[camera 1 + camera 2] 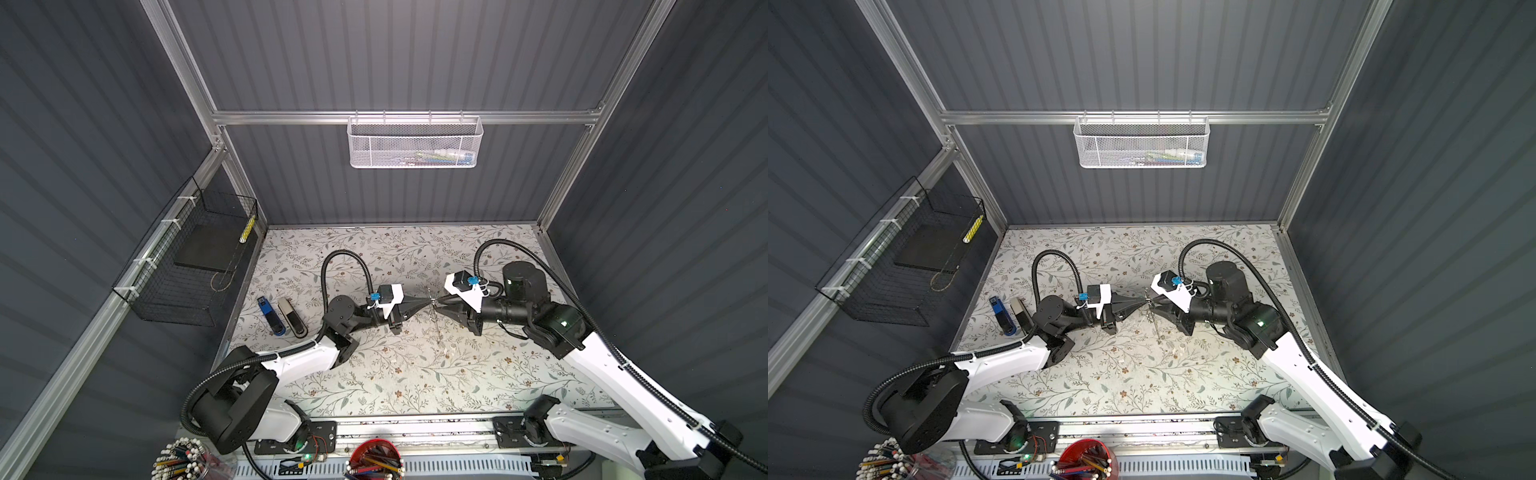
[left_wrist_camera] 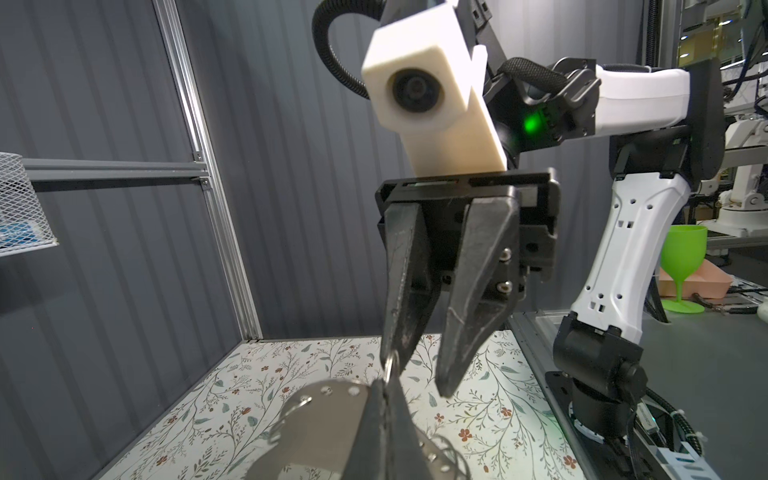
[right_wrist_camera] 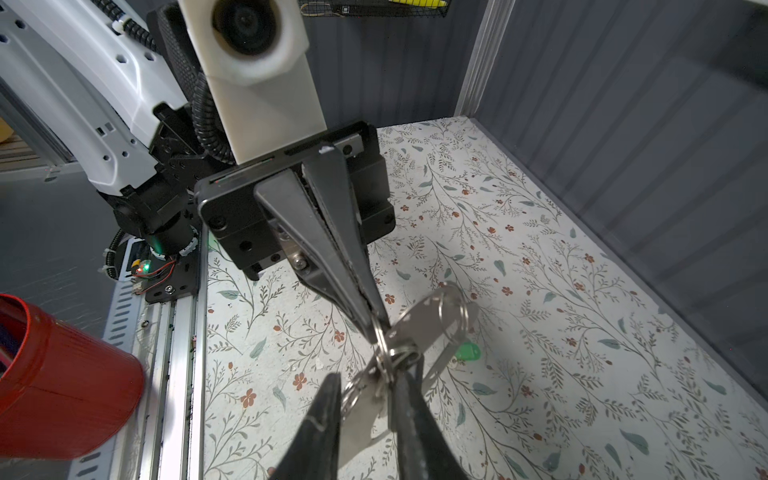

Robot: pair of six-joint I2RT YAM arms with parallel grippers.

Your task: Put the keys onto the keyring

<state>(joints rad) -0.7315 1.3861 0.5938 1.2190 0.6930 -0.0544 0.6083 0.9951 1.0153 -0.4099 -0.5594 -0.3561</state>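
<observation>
Keyring (image 3: 419, 320), grey metal plate with edge loops, held above middle of bench (image 1: 374, 374), one loop pinched in clenched left hand (image 3: 376, 328); right hand (image 2: 417, 376), meeting it from the right, released, jaws parted astride the loops; green key tag (image 3: 467, 351) blurred close by.

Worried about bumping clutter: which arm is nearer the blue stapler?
Left. The left arm is just past the grey stapler from the blue stapler; the right arm is on the table's far side.
</observation>
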